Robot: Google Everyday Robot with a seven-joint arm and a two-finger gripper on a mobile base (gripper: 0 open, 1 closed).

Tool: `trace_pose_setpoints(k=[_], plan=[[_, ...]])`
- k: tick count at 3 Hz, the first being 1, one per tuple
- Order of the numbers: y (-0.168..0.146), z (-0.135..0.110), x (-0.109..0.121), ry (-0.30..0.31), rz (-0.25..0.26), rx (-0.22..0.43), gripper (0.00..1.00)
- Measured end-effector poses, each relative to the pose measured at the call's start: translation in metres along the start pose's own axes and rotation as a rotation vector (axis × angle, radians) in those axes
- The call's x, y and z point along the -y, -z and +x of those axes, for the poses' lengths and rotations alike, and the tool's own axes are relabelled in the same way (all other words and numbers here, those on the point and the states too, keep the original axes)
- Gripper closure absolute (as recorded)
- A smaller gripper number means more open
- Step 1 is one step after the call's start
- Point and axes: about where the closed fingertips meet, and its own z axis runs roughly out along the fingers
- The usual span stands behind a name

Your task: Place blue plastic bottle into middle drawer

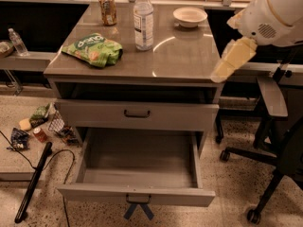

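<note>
The blue plastic bottle point(143, 20) stands upright at the back middle of the grey table top, clear with a white cap and a blue-and-white label. The middle drawer point(137, 196) is pulled wide open below, and its plain grey inside holds nothing. My gripper point(234, 59), pale yellow at the end of the white arm, hangs over the table's right edge. It is well to the right of the bottle and does not touch it.
A soda can point(108, 8), a green snack bag point(92, 49) and a white bowl point(190, 16) sit on the table. The upper drawer point(137, 113) is closed. An office chair point(279, 126) stands at the right. Litter point(42, 126) and a black pole point(33, 181) lie on the floor at the left.
</note>
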Motion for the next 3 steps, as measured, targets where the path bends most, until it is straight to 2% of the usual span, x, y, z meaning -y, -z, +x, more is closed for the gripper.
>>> trace_pose_setpoints(k=[1, 2, 3], plan=[[-0.055, -0.041, 0.041, -0.062, 0.020, 0.177, 0.00], [-0.067, -0.050, 0.061, -0.080, 0.067, 0.227, 0.00], [-0.067, -0.050, 0.061, -0.080, 0.067, 0.227, 0.00]])
